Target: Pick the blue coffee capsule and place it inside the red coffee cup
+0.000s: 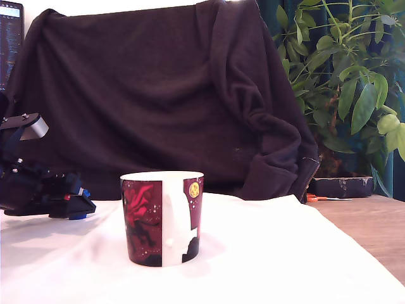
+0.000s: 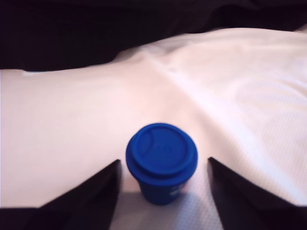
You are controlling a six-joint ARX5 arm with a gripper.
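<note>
jaws spread wide, nothing held. the gripper [image 2: 162, 191] has a dark finger on each side of the blue coffee capsule [image 2: 161, 160], with white cloth showing in the gap on both sides, so no contact. the capsule sits upright between the fingers, flat wide top facing the wrist camera, a bit nearer one finger than the other. in the exterior view the gripper [image 1: 74, 206] is low at the exterior view's left, close over the white cloth [image 1: 304, 253]; only a sliver of blue shows under its tip there. the red coffee cup [image 1: 162, 218] stands well apart, toward the exterior view's right of the gripper, upright, mouth open, white handle facing the camera. dark blanket [image 1: 158, 95] drapes behind, plant [image 1: 348, 82] at the far right.

risks, as a guess: the capsule is small, light and tapered, so an off-centre close could have the nearer finger push it first and tip or skate it on the cloth. gripping too high near the rim may squeeze it out. the loose cloth could snag a fingertip. on transfer, too low a lift could knock the cup's rim.
</note>
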